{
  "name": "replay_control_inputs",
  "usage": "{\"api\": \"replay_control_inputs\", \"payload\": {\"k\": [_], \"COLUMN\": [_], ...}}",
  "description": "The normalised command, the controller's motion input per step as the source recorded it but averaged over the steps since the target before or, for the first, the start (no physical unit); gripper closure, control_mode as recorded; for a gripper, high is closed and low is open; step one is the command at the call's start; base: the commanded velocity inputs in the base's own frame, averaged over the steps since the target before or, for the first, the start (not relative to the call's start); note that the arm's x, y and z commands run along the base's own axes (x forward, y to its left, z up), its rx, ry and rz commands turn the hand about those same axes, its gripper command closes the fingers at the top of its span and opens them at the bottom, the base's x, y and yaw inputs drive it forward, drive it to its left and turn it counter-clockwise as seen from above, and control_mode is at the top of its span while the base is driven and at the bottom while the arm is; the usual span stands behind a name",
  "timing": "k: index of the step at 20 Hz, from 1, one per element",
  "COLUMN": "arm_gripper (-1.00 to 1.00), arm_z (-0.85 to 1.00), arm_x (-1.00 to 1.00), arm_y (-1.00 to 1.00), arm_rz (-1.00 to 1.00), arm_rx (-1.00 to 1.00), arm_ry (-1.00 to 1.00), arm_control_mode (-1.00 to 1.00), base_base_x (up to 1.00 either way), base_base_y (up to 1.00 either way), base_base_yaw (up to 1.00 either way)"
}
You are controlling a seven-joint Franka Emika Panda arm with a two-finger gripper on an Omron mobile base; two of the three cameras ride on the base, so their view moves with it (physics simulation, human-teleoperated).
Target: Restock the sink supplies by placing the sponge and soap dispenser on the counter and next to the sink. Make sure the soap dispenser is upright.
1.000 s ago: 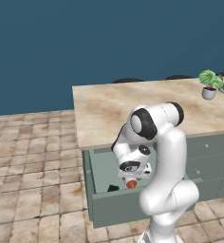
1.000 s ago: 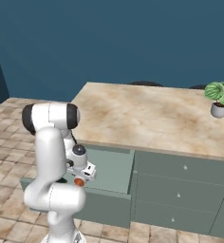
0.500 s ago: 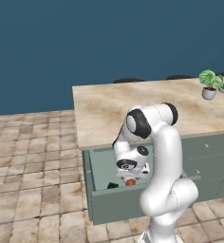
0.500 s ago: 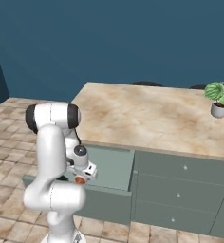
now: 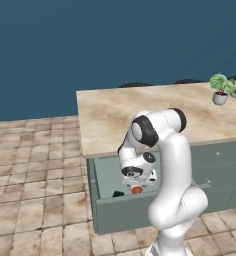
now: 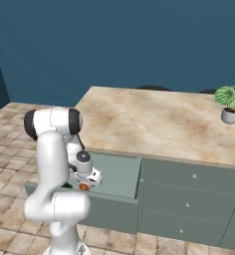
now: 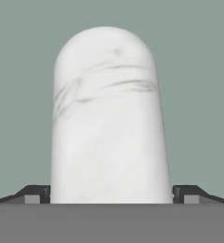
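Gripper (image 5: pixel 135 186) sits low inside the open drawer (image 5: pixel 105 172) on the near side of the island (image 5: pixel 155 112), and its two dark tips stand on both sides of the soap dispenser (image 7: pixel 109 123), touching the white body at left and right; I judge it is clamped on the bottle. In the hand view the bottle's long axis runs straight away from the hand, with the rounded end far from it; the orange pump (image 5: pixel 136 189) shows just under the hand in the left base view. The island top overhangs the far part of the drawer, so the free room is up and toward the near side; the drawer front wall stands close on that side. A dark piece (image 5: pixel 118 193) lies left of the hand on the drawer floor; whether it is the sponge, I cannot tell. A potted plant (image 6: pixel 230 103) stands far right on the top.
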Motion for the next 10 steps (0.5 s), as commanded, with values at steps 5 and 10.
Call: {"api": "replay_control_inputs", "payload": {"k": [5, 10], "arm_gripper": [1.00, 1.00], "arm_z": [0.41, 1.00], "arm_x": [-0.09, 0.00], "arm_y": [0.00, -0.04], "arm_rz": [-0.01, 0.00], "arm_rx": [0.00, 0.00], "arm_ry": [0.00, 0.00], "arm_control_mode": [-1.00, -1.00], "base_base_x": [0.00, 0.00], "base_base_y": [0.00, 0.00], "base_base_yaw": [0.00, 0.00]}}
